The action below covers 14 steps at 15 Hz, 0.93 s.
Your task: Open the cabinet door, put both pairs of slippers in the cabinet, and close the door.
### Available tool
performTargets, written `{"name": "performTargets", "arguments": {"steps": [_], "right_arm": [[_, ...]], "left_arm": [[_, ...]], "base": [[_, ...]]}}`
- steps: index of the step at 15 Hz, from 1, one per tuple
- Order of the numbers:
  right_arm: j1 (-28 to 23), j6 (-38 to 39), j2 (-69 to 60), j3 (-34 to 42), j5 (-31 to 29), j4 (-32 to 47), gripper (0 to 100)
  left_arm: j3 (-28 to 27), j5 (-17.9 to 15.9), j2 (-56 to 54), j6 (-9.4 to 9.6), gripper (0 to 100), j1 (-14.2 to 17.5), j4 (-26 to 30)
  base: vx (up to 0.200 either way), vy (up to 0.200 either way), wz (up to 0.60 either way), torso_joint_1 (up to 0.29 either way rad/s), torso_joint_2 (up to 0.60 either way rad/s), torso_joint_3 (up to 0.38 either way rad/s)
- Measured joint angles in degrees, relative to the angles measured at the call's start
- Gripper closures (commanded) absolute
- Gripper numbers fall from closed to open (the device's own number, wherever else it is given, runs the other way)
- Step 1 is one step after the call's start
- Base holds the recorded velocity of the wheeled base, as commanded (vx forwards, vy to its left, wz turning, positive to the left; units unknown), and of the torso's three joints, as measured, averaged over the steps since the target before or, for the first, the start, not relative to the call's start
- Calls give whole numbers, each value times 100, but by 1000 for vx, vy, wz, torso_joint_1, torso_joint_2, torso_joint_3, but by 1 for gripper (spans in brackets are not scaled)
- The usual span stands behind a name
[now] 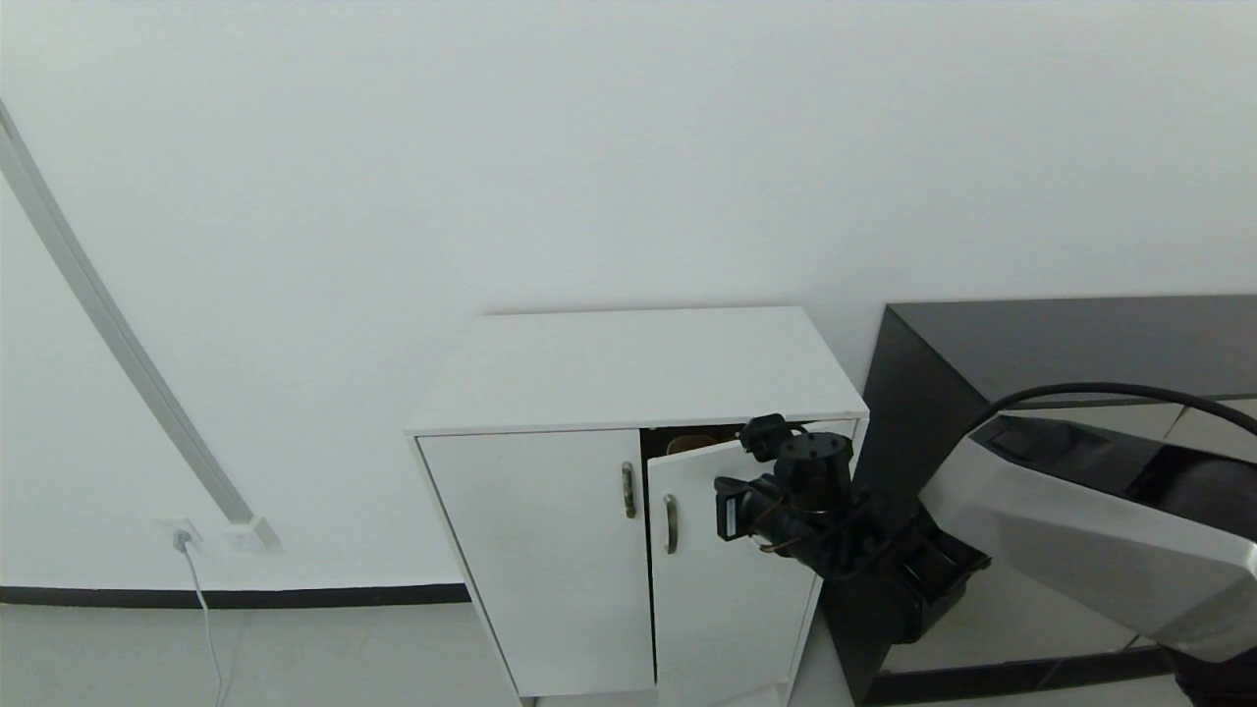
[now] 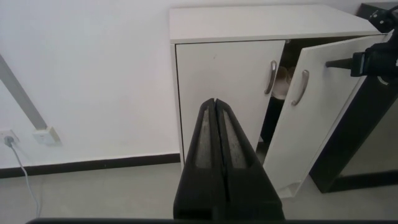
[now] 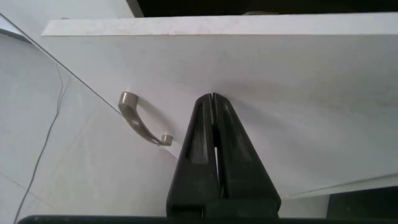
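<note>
Head view, item: white cabinet [image 1: 638, 368] against the wall, its left door [image 1: 535, 560] shut and its right door [image 1: 727, 589] ajar, hinged on the robot's right with the free edge swung out toward the robot. Right tool [image 3: 214, 98]: fingers together, holding nothing, tip at or just short of the upper front face of the ajar door; contact could not be confirmed. Door handle [image 1: 671, 523]: long axis upright, near the free edge, lying to the robot's left of the right tool and apart from it. Left tool [image 2: 214, 102]: fingers together, empty, well back from the cabinet, so the right arm was judged the nearer for any door move. Slippers: not identified; a tan shape [image 1: 690, 444] in the dark gap behind the door might have been one.
</note>
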Motion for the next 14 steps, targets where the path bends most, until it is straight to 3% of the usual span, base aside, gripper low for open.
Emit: {"name": "performTargets", "arguments": {"steps": [14], "right_arm": [[-200,-24,247,-973,-26,699,100]], "left_arm": [[0,27,0,-2,100,0,0]], "base": [[0,0,0,0,0,0]]}}
